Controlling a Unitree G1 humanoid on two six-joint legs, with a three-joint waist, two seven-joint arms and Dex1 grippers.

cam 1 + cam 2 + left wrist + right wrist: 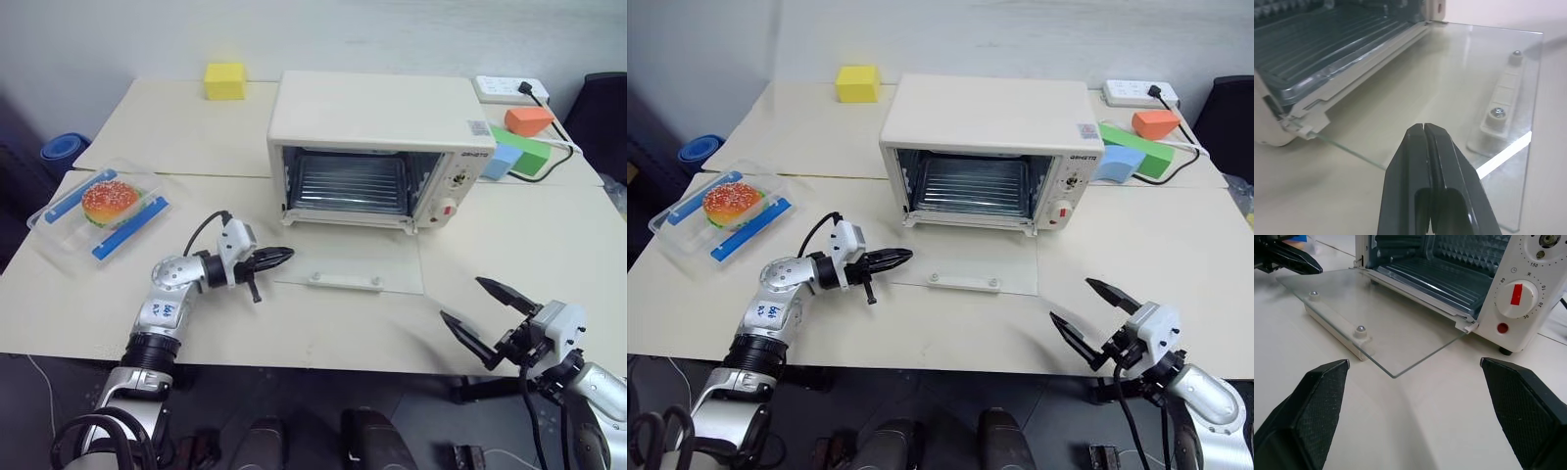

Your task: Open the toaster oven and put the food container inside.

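The cream-white toaster oven [372, 108] stands at the middle back of the table. Its glass door [343, 259] lies folded down flat, white bar handle [343, 281] toward me, and the wire rack inside is bare. The food container [98, 211], a clear box with blue clips and a sesame burger, rests on the table far left, apart from both grippers. My left gripper [285, 256] is shut with nothing in it, pointing level at the door's left edge [1352, 152]. My right gripper [462, 299] stands open and holds nothing, near the table's front right edge, well clear of the door.
A yellow cube [224, 80] sits at the back left. Behind the oven's right side lie a white power strip [509, 90], an orange block [529, 119], a green block [524, 155] and a light blue block [498, 162]. Bare table lies between container and door.
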